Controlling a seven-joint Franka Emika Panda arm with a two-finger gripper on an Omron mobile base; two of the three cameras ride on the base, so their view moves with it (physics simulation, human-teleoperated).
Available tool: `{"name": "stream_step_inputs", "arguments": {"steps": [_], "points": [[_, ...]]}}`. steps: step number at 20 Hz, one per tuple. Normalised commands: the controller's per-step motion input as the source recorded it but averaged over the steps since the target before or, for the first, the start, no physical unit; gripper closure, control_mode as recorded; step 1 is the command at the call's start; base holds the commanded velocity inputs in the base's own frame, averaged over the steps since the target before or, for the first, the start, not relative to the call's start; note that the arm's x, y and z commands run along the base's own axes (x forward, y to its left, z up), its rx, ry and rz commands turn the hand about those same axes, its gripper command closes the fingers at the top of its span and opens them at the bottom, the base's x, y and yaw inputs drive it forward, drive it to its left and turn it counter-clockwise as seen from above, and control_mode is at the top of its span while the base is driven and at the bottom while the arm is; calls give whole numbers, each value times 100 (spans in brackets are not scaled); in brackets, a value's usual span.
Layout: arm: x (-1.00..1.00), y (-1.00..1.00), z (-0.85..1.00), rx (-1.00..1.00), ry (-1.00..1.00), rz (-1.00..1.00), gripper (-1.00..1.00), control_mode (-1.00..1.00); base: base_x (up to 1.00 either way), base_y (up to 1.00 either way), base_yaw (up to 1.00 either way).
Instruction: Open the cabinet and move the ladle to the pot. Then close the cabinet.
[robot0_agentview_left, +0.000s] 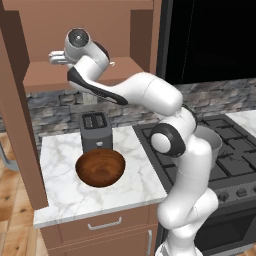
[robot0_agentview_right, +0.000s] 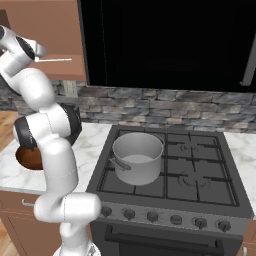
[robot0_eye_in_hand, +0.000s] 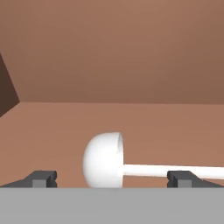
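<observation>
Item: cabinet (robot0_agentview_left: 20, 100), door open; step done. Item: ladle (robot0_eye_in_hand: 105, 159), white, lying on the cabinet shelf between my claw's (robot0_eye_in_hand: 111, 179) wide-spread, empty tips. Item: pot (robot0_agentview_right: 137, 157), on stove. Outstanding: grasp, transfer, close door.

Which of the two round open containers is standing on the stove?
The silver-grey metal pot; the dark-brown wooden bowl stands on the marble counter instead.
</observation>
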Motion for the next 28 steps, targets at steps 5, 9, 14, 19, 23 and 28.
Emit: {"name": "stream_step_inputs", "arguments": {"steps": [5,9,14,19,23,28], "points": [[18,0,-7,0,0,0,-100,-100,0,0,0],[16,0,-8,0,0,0,-100,-100,0,0,0],[10,4,-7,0,0,0,-100,-100,0,0,0],[4,6,-8,0,0,0,100,-100,0,0,0],[0,1,-1,0,3,0,100,-100,0,0,0],[-9,-1,-1,0,-3,0,100,-100,0,0,0]]}}
